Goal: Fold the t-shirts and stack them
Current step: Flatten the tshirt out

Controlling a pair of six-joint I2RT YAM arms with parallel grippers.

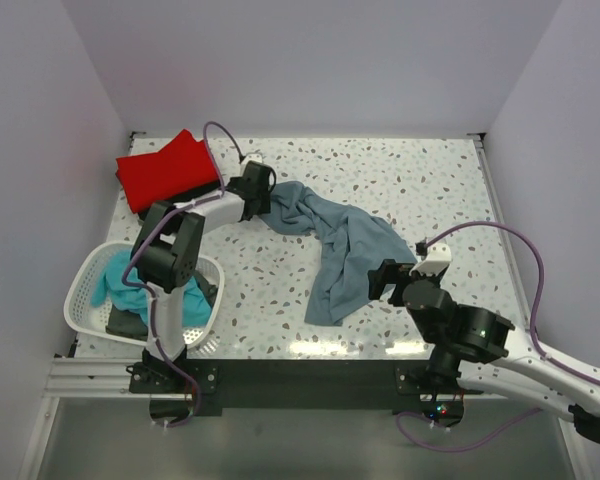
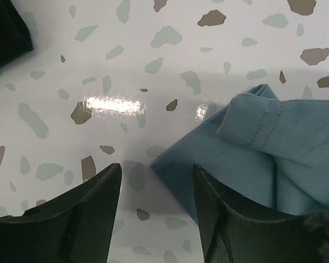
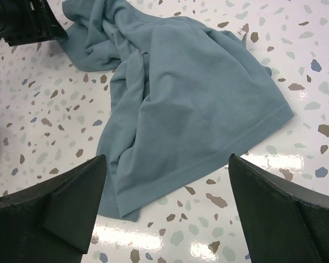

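Left gripper [image 2: 157, 168]: fingers apart, a bit of cloth and bare table in the gap. A stitched corner of the grey-blue shirt [image 1: 345, 245] lies against one finger; no pinch that I can see.
Right gripper [image 3: 166, 158]: spread wide, hanging over the shirt's hem end, holding nothing.
Shirt location: crumpled on the table [image 1: 460, 190] at centre of the top view, between the two grippers.
Long axis: diagonal from upper left to lower centre of the top view, bowing right midway.
Pointing: flat stitched hem towards the bottom of the frame, bunched twisted end towards the upper left.
Risk 1: left grip slips off. Cause: the corner sits at one finger, not centred in the gap, so it may catch a thin edge or one layer.
Risk 2: cloth gets shoved, not grabbed. Cause: a finger landing on the fold.
Risk 3: crooked fold. Cause: pulling with the twist not shaken out.
Risk 4: folded red shirt [image 1: 165, 170] in the upper left gets scuffed. Cause: a drag that way.
Queue: teal shirt [image 1: 115, 280] in the basket [image 1: 72, 290], lower left.
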